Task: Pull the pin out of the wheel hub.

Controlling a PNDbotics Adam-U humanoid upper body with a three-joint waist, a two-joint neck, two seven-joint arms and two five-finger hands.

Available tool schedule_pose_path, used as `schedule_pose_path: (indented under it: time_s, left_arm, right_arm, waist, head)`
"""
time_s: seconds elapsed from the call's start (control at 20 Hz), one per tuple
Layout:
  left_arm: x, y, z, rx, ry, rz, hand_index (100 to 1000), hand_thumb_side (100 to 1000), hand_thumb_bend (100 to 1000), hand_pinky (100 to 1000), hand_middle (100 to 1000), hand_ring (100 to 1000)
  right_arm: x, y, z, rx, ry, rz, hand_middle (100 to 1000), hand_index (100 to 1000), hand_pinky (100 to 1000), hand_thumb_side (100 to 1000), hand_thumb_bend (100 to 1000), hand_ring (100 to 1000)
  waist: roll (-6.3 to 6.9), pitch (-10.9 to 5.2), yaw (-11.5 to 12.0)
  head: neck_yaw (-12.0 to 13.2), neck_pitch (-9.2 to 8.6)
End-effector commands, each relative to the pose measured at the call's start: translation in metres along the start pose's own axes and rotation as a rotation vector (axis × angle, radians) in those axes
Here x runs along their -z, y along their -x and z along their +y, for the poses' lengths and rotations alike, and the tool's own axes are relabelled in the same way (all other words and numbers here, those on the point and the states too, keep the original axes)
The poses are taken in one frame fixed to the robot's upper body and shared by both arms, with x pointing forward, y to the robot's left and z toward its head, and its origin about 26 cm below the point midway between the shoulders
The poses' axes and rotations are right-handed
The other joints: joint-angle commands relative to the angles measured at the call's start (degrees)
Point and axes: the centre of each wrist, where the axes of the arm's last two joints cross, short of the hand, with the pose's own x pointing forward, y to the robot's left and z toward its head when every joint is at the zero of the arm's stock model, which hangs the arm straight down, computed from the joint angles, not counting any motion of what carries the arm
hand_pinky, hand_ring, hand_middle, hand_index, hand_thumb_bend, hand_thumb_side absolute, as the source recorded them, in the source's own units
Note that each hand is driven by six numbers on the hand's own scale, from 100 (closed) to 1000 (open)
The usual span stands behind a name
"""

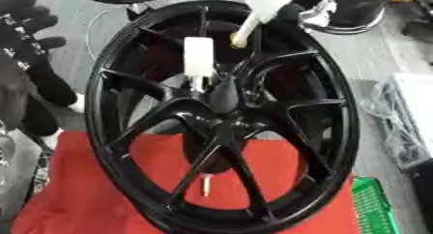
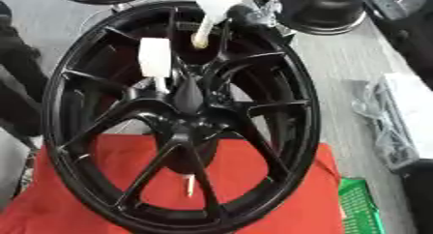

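Left eye view: black wheel hub (image 1: 224,117), rigid and heavy, carries a slim white-handled pin (image 1: 199,56), best pinched there; left robot hand (image 1: 25,22), upper left, open.

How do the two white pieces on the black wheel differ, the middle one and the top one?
The middle white piece is a blocky rectangle, upright, on a thin metal stem. The top white piece leans and tapers to a yellowish tip. Both are white.
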Motion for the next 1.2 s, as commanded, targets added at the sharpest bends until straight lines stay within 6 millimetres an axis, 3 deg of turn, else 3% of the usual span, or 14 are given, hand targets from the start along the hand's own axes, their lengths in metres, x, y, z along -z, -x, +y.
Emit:
schedule_pose_path:
  time_s: [0.05, 0.45, 0.7, 0.9, 1.0, 1.2]
  left_arm:
    - [0.001, -0.006, 0.004, 0.020, -0.004, -0.020, 692, 728, 144, 689, 616, 751]
    - [-0.001, -0.005, 0.007, 0.036, -0.013, -0.017, 691, 731, 142, 688, 616, 751]
    - [0.000, -0.007, 0.009, 0.035, -0.022, -0.027, 692, 727, 144, 689, 616, 752]
    - [-0.001, -0.008, 0.012, 0.036, -0.043, -0.036, 691, 726, 141, 689, 616, 752]
    - [-0.001, -0.009, 0.014, 0.040, -0.053, -0.041, 691, 727, 140, 689, 616, 752]
    - [-0.002, -0.010, 0.016, 0.045, -0.064, -0.043, 691, 727, 137, 688, 615, 751]
  right_arm:
    - [-0.035, 0.001, -0.033, -0.039, 0.082, 0.066, 204, 374, 760, 264, 107, 534]
    - [-0.115, -0.008, -0.048, -0.042, 0.248, 0.265, 202, 372, 761, 221, 136, 534]
    - [-0.195, -0.024, -0.039, -0.027, 0.382, 0.477, 202, 369, 755, 100, 124, 548]
    - [-0.256, -0.033, -0.007, 0.002, 0.601, 0.646, 202, 371, 746, 100, 100, 542]
    - [-0.289, -0.042, 0.021, -0.018, 0.654, 0.770, 221, 390, 754, 100, 173, 556]
    - [-0.333, -0.073, 0.091, -0.077, 0.680, 1.022, 304, 468, 770, 100, 176, 591]
  waist:
    - [0.37, -1.90, -0.4]
    - [0.39, -1.75, -1.2]
    - [0.50, -1.44, -2.0]
    - [1.02, -1.20, -3.2]
    - [1.34, -1.00, -3.9]
    - [1.83, -0.73, -4.7]
  head:
    - [0.3, -0.37]
    - [0.9, -0.34]
    - [2.5, -1.80]
    - [4.3, -1.87]
    - [5.4, -1.83]
    - [6.0, -1.76]
